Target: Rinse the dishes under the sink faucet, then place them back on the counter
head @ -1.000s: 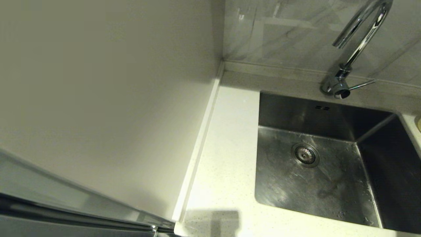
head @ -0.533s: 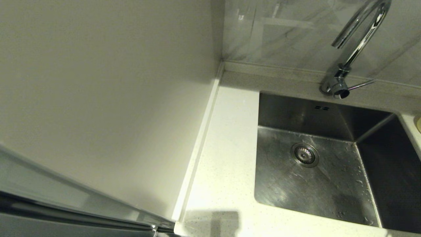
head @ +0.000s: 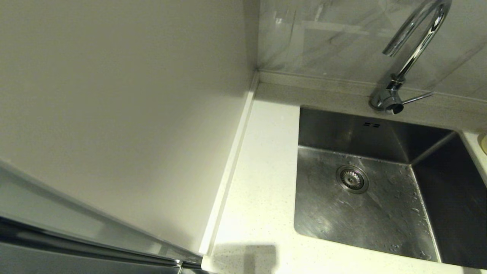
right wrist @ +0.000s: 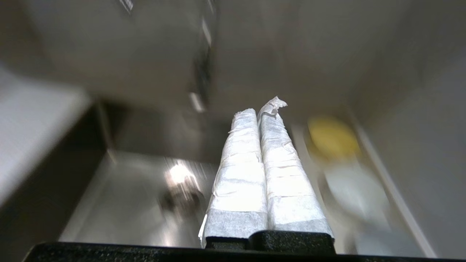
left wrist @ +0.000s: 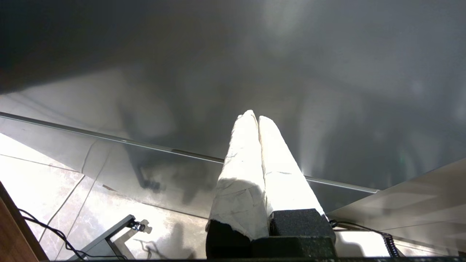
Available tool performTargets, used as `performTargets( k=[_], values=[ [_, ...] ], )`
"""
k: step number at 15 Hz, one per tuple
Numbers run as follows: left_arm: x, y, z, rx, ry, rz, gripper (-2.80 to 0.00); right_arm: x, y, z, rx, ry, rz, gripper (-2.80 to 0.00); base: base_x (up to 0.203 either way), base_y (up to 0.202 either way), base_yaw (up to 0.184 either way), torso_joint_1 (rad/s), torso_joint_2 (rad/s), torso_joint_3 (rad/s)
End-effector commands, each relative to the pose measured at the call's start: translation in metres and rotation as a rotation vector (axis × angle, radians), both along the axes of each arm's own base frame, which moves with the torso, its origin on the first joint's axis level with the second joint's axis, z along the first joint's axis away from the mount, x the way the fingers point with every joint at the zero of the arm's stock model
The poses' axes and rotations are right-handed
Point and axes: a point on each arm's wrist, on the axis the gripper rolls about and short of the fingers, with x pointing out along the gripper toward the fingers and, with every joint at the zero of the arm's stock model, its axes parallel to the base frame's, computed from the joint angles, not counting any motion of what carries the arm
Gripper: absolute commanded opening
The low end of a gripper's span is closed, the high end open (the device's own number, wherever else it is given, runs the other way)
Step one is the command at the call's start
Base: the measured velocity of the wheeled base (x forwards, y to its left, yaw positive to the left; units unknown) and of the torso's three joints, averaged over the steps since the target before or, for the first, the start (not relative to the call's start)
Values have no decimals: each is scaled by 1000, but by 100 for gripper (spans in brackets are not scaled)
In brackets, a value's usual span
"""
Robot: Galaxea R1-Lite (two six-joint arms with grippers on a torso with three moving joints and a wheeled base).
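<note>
The steel sink (head: 380,220) with its drain strainer (head: 352,179) holds no dish, only water drops. The chrome faucet (head: 412,49) arches over its back rim, and no water runs from it. Neither gripper shows in the head view. In the right wrist view my right gripper (right wrist: 260,109) is shut and holds nothing, hovering over the sink's (right wrist: 138,203) right side. Beyond it, on the counter strip, sit a blurred yellow dish (right wrist: 333,138) and a pale dish (right wrist: 355,196). My left gripper (left wrist: 255,117) is shut, holds nothing, and is parked facing a grey panel.
The white speckled counter (head: 262,182) runs left of the sink up to a low raised strip (head: 228,171) and the cream wall panel (head: 114,114). The faucet lever (head: 416,98) points right. A sliver of a yellowish rim (head: 484,142) shows at the right edge.
A dark shadow on the sink floor has slid toward the front right and left the basin. Nothing else in the head view has moved.
</note>
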Motion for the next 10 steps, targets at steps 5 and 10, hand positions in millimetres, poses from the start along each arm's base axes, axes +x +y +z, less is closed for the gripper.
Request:
performTargets(
  k=[5,10],
  values=[
    [0,0,0,-1,-3,2,-280,-31,-1,-48,-27,-280,120,-280,0,0,0,0,0,0],
    [0,0,0,-1,-3,0,-280,-31,-1,-53,-25,-316,132,-280,0,0,0,0,0,0]
  ],
)
